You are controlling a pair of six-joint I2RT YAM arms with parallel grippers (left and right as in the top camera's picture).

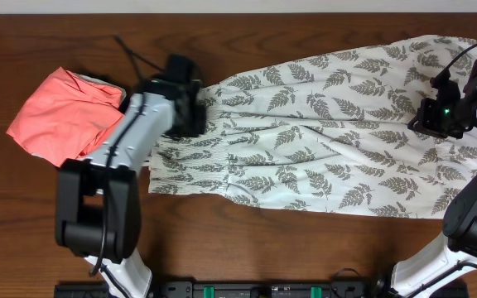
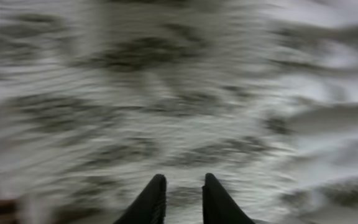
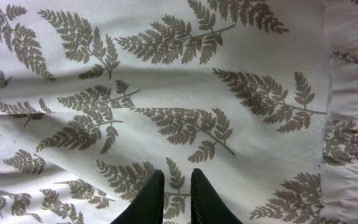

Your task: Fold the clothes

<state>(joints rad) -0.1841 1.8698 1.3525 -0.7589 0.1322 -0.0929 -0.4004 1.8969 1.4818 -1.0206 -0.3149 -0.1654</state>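
The clothes, a long white dress (image 1: 321,141) printed with grey-green fern leaves, lies spread flat across the table, its gathered top at the left and its hem at the right. My left gripper (image 1: 192,114) hangs over the gathered top. In the left wrist view its fingertips (image 2: 184,182) stand a narrow gap apart just above the blurred fabric (image 2: 179,93), with nothing pinched. My right gripper (image 1: 437,116) is over the skirt near the hem. Its fingertips (image 3: 177,178) are also slightly apart above flat cloth (image 3: 166,93), holding nothing.
A folded coral-pink garment (image 1: 60,116) lies at the left, partly under my left arm. Bare dark wood of the table (image 1: 263,248) shows along the front, below the dress. The ruffled hem band (image 3: 350,124) runs down the right side of the right wrist view.
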